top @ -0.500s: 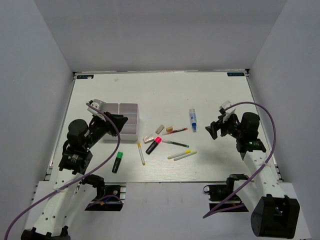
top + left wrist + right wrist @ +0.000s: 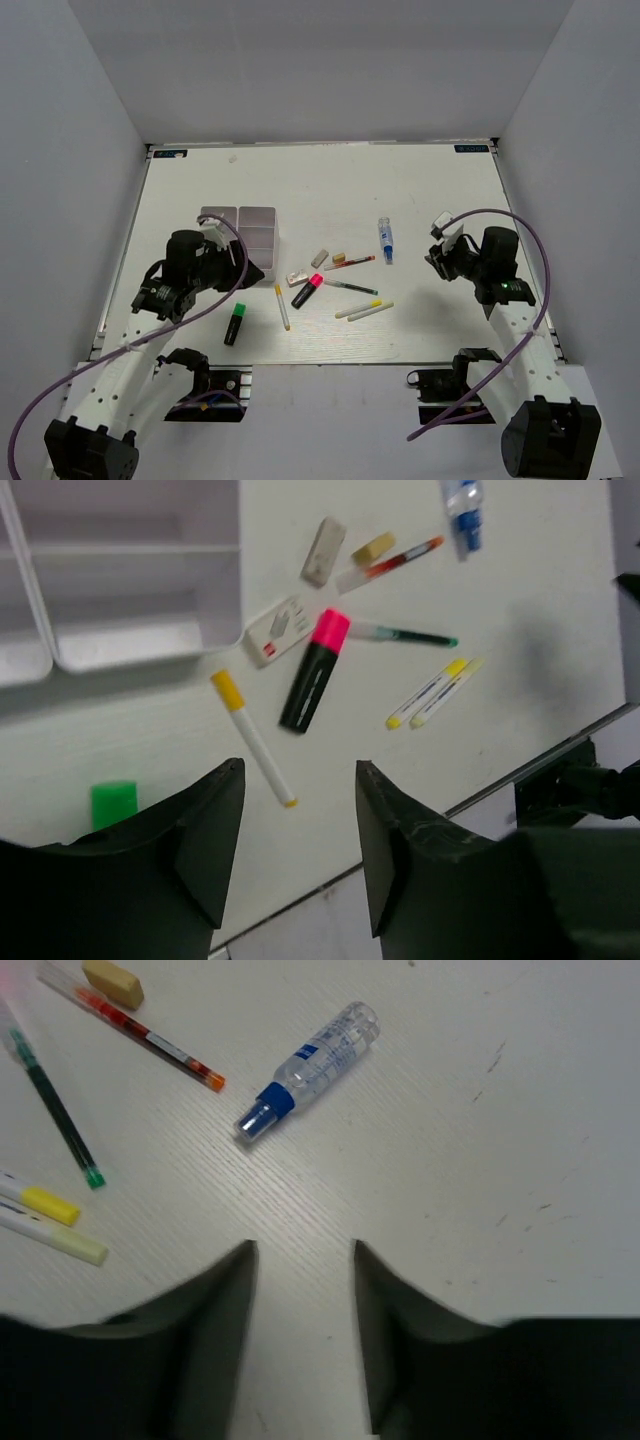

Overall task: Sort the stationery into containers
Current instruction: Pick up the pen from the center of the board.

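Observation:
The stationery lies loose mid-table: a pink-ended black highlighter [image 2: 307, 290] [image 2: 315, 670], a green-ended one [image 2: 235, 325], a yellow-capped white pen [image 2: 282, 307] [image 2: 250, 738], a red pen [image 2: 350, 262] [image 2: 140, 1030], a green pen [image 2: 350, 288] [image 2: 55, 1110], two yellow pens [image 2: 365, 310], small erasers [image 2: 319, 258] [image 2: 324, 552] and a blue-labelled tube [image 2: 385, 240] [image 2: 310, 1065]. The white divided tray [image 2: 257, 212] [image 2: 120, 645] sits left of them. My left gripper [image 2: 245, 270] [image 2: 300, 770] hangs open beside the tray's near corner, holding nothing. My right gripper [image 2: 437, 255] [image 2: 303, 1245] hovers open over bare table right of the tube.
White walls enclose the table on three sides. The table's near edge [image 2: 480, 790] runs just below the pens. Purple cables loop off both arms.
The left arm has dropped lower, its gripper moving from over the tray to the tray's near right corner. The right gripper has shifted slightly and partly closed.

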